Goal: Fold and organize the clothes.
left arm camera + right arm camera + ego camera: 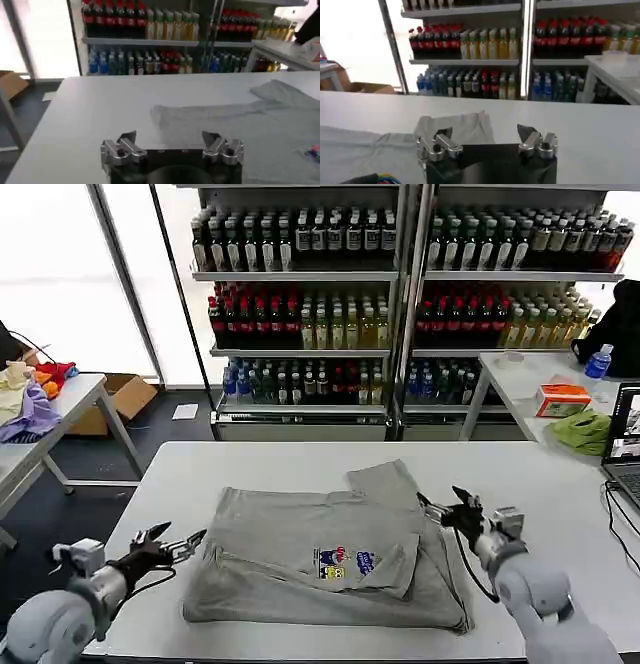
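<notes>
The grey shirt [320,559] lay partly folded at the middle of the white table [250,459], its small multicoloured print [345,563] facing up and one sleeve [385,482] sticking out toward 1 o'clock. Nothing rested on the cloth. The left gripper [172,546] hovered at 9 o'clock of the shirt, just off its edge, fingers apart and empty. The right gripper [443,509] hung at 3 o'clock, beside the sleeve, fingers likewise spread on nothing. Bare tabletop ran all round the shirt, widest toward 3 o'clock. Beyond it stood drink shelves [300,294]; a lime-green cloth [583,430] sat on a side table at 2 o'clock.
</notes>
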`<action>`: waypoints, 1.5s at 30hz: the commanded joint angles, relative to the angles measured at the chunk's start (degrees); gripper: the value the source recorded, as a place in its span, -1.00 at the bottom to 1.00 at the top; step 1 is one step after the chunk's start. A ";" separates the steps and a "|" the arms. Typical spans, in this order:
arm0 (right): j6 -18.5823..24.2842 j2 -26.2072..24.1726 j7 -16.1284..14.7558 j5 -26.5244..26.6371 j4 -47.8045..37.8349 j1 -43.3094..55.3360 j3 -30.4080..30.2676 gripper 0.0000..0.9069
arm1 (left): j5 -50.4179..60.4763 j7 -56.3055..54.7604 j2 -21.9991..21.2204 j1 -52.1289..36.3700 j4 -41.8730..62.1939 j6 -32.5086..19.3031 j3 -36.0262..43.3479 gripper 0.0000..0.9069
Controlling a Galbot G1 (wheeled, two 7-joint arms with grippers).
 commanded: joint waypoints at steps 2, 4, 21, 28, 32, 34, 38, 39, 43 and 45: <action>0.44 3.14 -6.96 -4.33 -24.10 20.72 -10.13 1.00 | 0.69 3.97 -1.37 -31.49 23.81 -1.58 24.11 1.00; 0.44 4.19 -6.80 -4.12 -25.51 21.24 -9.81 1.00 | 0.78 4.17 -2.12 -33.73 26.24 -1.74 25.61 1.00; 0.01 8.68 -7.32 -5.52 -29.72 20.50 -8.22 1.00 | 2.53 4.96 -4.33 -34.53 33.18 -3.00 27.18 1.00; -0.49 8.55 -7.92 -5.45 -30.00 19.54 -8.22 -1.00 | 2.94 5.49 -4.75 -32.05 32.23 -3.01 26.76 -0.49; -0.61 8.69 -8.05 -5.13 -30.04 19.06 -8.28 -1.00 | 2.93 5.44 -4.89 -30.95 31.09 -2.68 26.77 -0.98; -0.94 8.79 -7.96 -4.85 -29.91 18.87 -8.33 -1.00 | 3.03 5.44 -4.99 -30.74 31.13 -2.61 26.76 -0.98; -0.94 9.07 -7.65 -3.80 -29.59 18.55 -8.08 -1.00 | 2.91 5.76 -5.04 -30.37 31.03 -2.59 26.71 -0.98; -0.94 9.12 -7.57 -3.73 -29.57 18.50 -8.01 -1.00 | 2.90 5.60 -5.01 -30.33 30.92 -2.63 26.65 -0.98; -0.79 9.29 -7.39 -2.71 -29.05 18.14 -7.65 -1.00 | 2.55 5.22 -5.15 -30.49 31.12 -3.36 26.46 -0.98; -0.79 9.25 -7.38 -2.06 -28.45 17.87 -7.60 -1.00 | 2.15 4.91 -5.31 -30.61 31.45 -3.81 26.43 -0.98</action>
